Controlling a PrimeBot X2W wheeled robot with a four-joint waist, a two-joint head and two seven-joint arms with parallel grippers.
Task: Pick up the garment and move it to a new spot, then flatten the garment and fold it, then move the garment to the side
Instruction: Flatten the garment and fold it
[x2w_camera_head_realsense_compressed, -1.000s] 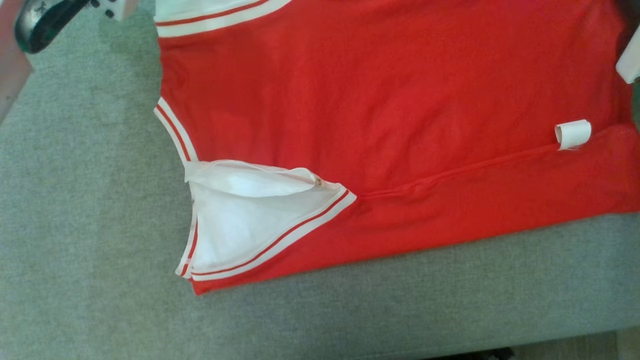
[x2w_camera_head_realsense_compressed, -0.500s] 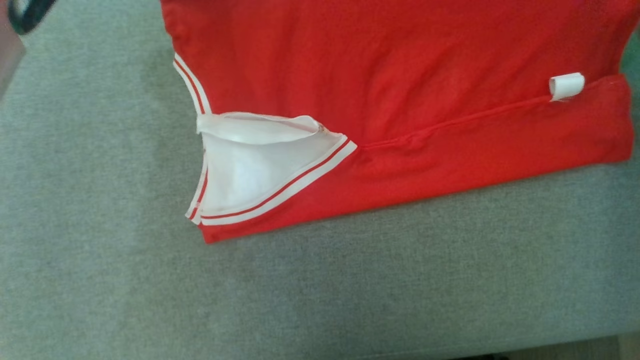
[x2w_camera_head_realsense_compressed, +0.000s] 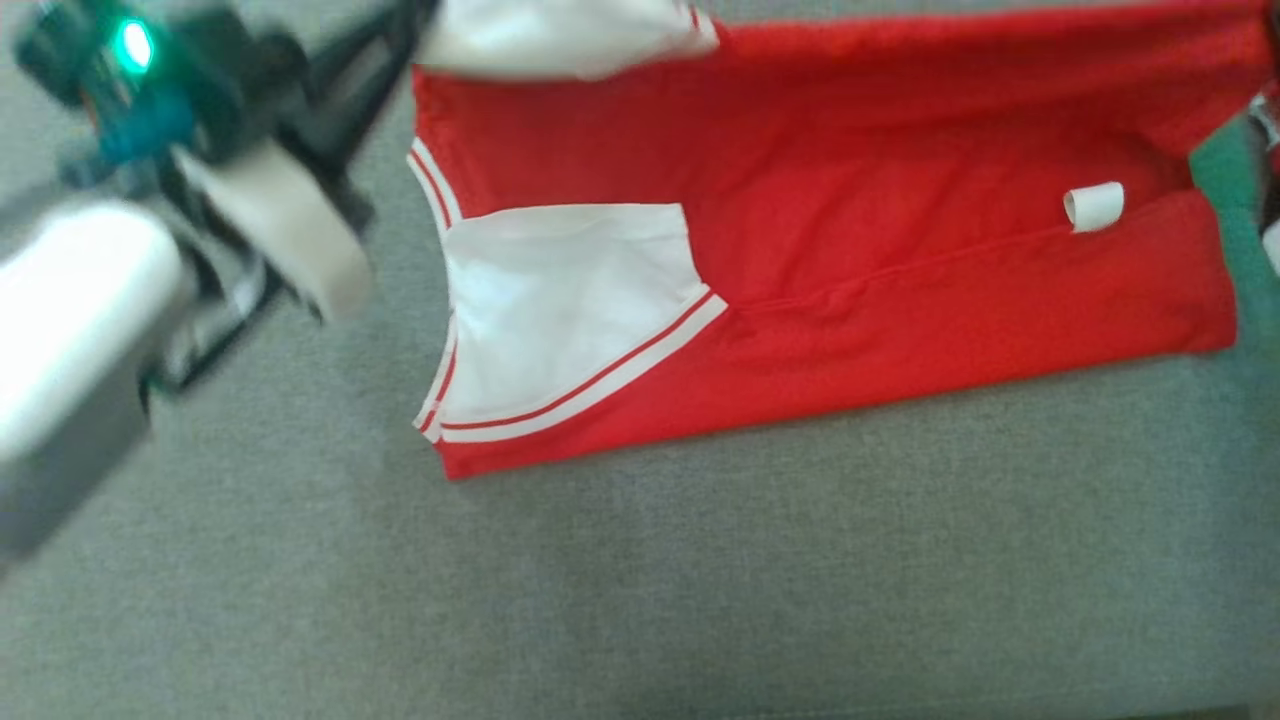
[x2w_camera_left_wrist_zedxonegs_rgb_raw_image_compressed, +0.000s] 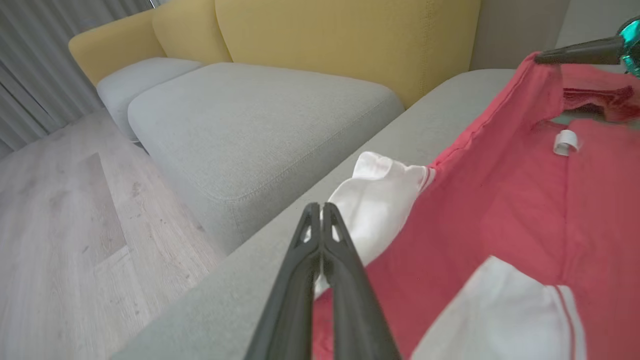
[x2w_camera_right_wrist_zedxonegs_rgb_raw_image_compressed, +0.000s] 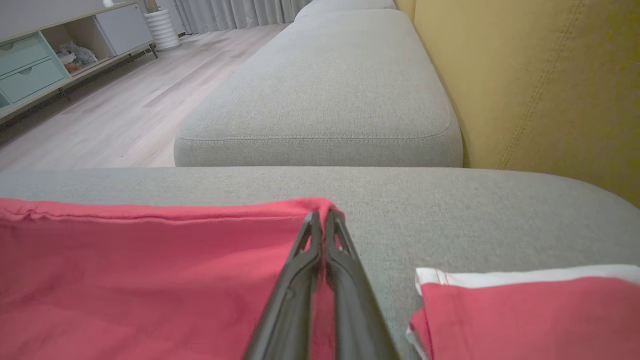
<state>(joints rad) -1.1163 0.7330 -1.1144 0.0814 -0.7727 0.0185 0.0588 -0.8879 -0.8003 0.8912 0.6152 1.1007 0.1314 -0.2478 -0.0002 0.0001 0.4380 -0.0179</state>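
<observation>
Where a pale wooden floor (x2w_camera_left_wrist_zedxonegs_rgb_raw_image_compressed: 60, 210) spreads to the left of the left pincer (x2w_camera_left_wrist_zedxonegs_rgb_raw_image_compressed: 320, 210), a grey sofa seat (x2w_camera_head_realsense_compressed: 700, 600) with a yellow backrest (x2w_camera_left_wrist_zedxonegs_rgb_raw_image_compressed: 350, 45) stretches ahead of both pincers. The red garment (x2w_camera_head_realsense_compressed: 850, 200) lies on that seat. The left pincer is clamped on its white sleeve (x2w_camera_left_wrist_zedxonegs_rgb_raw_image_compressed: 375, 200), the right pincer (x2w_camera_right_wrist_zedxonegs_rgb_raw_image_compressed: 320, 217) on a red corner (x2w_camera_right_wrist_zedxonegs_rgb_raw_image_compressed: 320, 202) at its tips

Left gripper (x2w_camera_left_wrist_zedxonegs_rgb_raw_image_compressed: 320, 207): dark fingers pressed together, pinching the white sleeve (x2w_camera_left_wrist_zedxonegs_rgb_raw_image_compressed: 380, 200) of a red garment (x2w_camera_left_wrist_zedxonegs_rgb_raw_image_compressed: 500, 210). Grey sofa cushion (x2w_camera_left_wrist_zedxonegs_rgb_raw_image_compressed: 250, 115), yellow backrest (x2w_camera_left_wrist_zedxonegs_rgb_raw_image_compressed: 350, 35) behind.
</observation>
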